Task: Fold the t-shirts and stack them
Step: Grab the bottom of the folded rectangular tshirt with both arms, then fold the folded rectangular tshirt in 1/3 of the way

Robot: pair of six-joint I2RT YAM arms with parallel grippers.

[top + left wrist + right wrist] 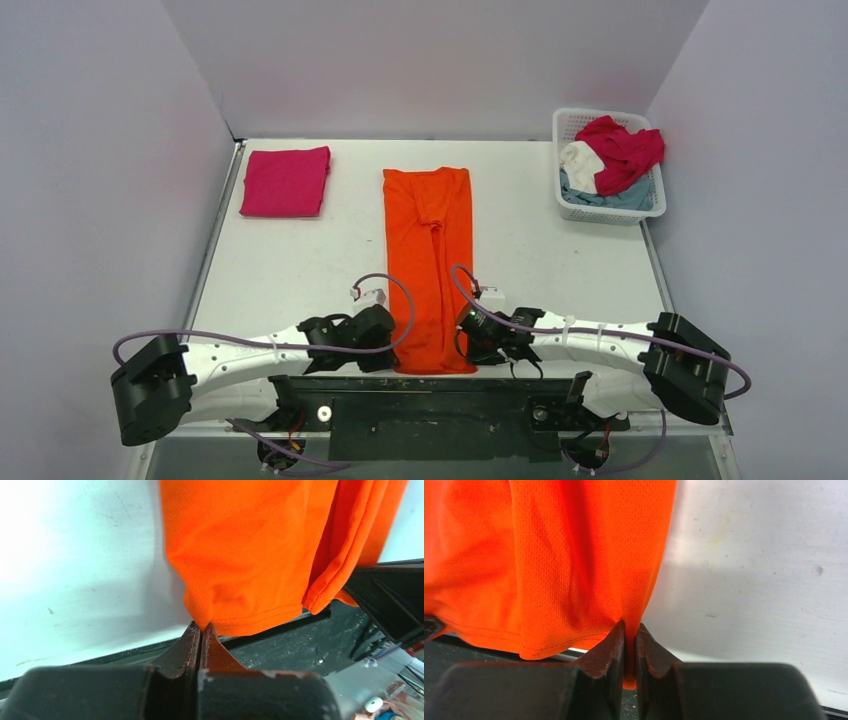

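The bright orange t-shirt (430,260) lies as a long narrow folded strip down the middle of the table, its near end over the front edge. My left gripper (388,340) is shut on the strip's near left corner (210,615). My right gripper (466,338) is shut on the near right corner (634,615); orange cloth shows between its fingers. A magenta-pink t-shirt (286,181) lies folded in a square at the far left. Crimson (625,150), white (580,165) and grey-blue (620,198) shirts lie crumpled in the basket.
The white lattice basket (650,208) stands at the far right corner. Grey walls close in the table on the left, back and right. The black mounting rail (430,395) runs along the near edge under the shirt's end.
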